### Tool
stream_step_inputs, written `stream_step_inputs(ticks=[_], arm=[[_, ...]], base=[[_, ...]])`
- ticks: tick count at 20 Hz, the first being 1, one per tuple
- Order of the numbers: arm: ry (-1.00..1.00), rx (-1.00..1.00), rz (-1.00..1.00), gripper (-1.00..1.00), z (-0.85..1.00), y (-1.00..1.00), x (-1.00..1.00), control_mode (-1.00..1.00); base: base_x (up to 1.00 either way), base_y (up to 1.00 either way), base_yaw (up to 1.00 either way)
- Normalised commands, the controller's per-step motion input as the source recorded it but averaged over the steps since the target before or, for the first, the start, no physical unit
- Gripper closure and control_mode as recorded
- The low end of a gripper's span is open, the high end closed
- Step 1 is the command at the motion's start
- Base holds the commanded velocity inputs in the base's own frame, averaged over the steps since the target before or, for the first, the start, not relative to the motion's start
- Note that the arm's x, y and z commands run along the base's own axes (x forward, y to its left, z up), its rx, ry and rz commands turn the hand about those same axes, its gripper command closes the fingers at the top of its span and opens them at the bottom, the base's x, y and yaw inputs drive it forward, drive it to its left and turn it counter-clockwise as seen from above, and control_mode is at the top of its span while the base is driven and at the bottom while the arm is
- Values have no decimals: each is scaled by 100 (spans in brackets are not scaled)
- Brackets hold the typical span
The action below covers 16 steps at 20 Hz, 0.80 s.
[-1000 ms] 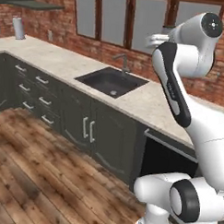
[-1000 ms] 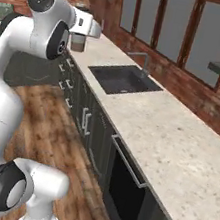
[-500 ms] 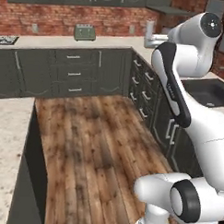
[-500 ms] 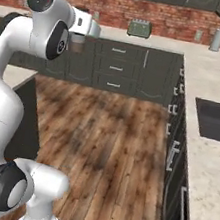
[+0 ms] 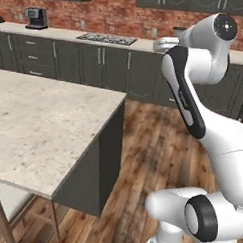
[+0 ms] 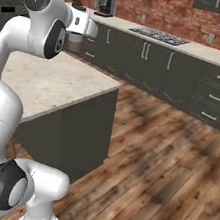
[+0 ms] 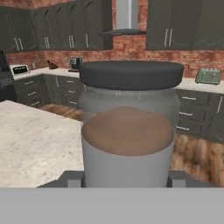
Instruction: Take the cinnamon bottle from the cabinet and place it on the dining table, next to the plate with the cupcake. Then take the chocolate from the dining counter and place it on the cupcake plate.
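Since the earlier frames the base has turned: both base views now face the dining table [image 5: 38, 120], not the sink counter.

Left base view: arm hides the gripper.

Right base view: the wrist stands at 11 o'clock.

Hand view: gripper [image 7: 125, 181] clamps the cinnamon bottle [image 7: 128, 131], grey, brown-filled, dark-capped; fingertips barely visible.

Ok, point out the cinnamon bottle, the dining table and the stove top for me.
cinnamon bottle [image 7: 127, 131], hand view, on the brown powder inside its clear body.
dining table [image 5: 38, 125], left base view, on the bare speckled stone top.
stove top [image 6: 160, 36], right base view, on the burner plate set in the counter.
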Motion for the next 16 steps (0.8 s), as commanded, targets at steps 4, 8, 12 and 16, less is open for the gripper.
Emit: stream_step_inputs(ticks=[4,8,12,16], arm=[[0,0,0,100,0,0,0,100],[0,0,0,100,0,0,0,100],[0,0,0,100,0,0,0,100],[0,0,0,100,0,0,0,100]], base=[[11,-29,72],[12,-37,67],[3,14,36],[-3,100,-9]])
